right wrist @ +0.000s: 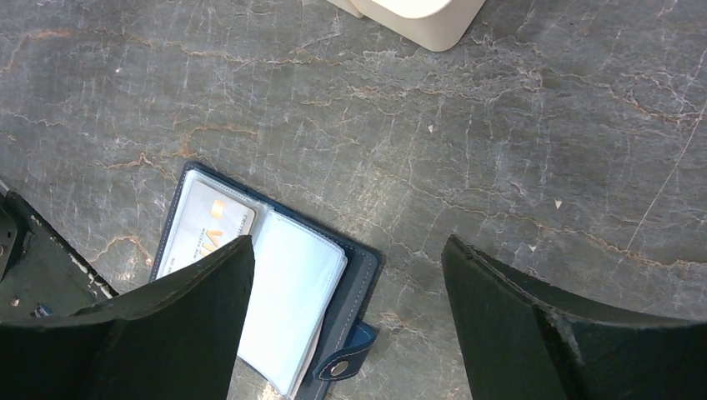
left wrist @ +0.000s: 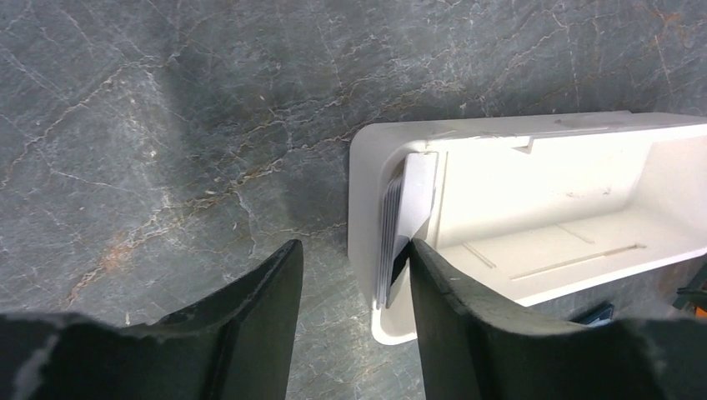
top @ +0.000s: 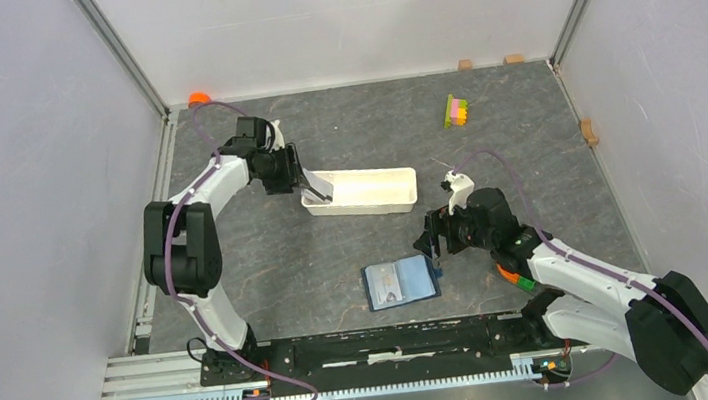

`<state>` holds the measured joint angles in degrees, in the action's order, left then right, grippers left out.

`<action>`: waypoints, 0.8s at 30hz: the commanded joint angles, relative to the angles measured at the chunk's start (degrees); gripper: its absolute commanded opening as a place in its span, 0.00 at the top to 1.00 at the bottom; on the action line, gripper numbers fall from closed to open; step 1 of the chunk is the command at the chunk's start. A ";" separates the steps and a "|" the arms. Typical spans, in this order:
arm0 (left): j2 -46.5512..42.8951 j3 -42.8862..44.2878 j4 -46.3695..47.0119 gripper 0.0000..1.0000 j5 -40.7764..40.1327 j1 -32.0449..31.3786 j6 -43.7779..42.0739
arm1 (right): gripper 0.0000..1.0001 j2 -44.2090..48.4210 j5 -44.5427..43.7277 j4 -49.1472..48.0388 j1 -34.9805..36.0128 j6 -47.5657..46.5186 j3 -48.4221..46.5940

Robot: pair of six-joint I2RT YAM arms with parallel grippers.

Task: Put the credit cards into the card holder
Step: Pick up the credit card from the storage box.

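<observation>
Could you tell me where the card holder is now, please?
In the top view, the card holder lies open at front centre, just left of the right gripper.

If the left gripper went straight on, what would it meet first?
Probably the thin grey cards standing on edge inside the end wall of the long white tray; both sit between the open jaws of the left gripper. Depth is unclear; the rim might come first.

Robotics lab test cell. Grey stone-patterned surface (top: 352, 125) boxed on three sides by plain white panels (top: 18, 198) held in aluminium posts (top: 118, 48). White left arm (top: 196, 240) and right arm (top: 590, 279) bolted to a slotted metal rail (top: 371, 384) at the near edge, purple cables (top: 168, 253) exposed along both.
</observation>
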<state>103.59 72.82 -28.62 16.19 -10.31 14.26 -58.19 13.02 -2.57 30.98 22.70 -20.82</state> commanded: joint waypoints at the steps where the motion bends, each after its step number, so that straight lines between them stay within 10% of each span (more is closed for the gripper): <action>1: -2.58 1.76 -0.13 0.45 0.15 0.54 -1.17 | 0.13 -0.35 0.85 -1.91 -0.32 0.26 0.12; 21: -4.10 1.81 -0.56 0.56 -0.02 0.64 -1.96 | 0.14 -1.36 2.55 -2.69 -0.31 0.75 0.25; 24: -3.75 1.70 0.04 0.42 1.98 0.64 -1.75 | 0.14 -1.38 2.68 -2.75 -0.31 0.69 0.26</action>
<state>101.32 72.82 -29.21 16.16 -9.98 14.17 -59.27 14.87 -3.03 30.96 23.14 -20.73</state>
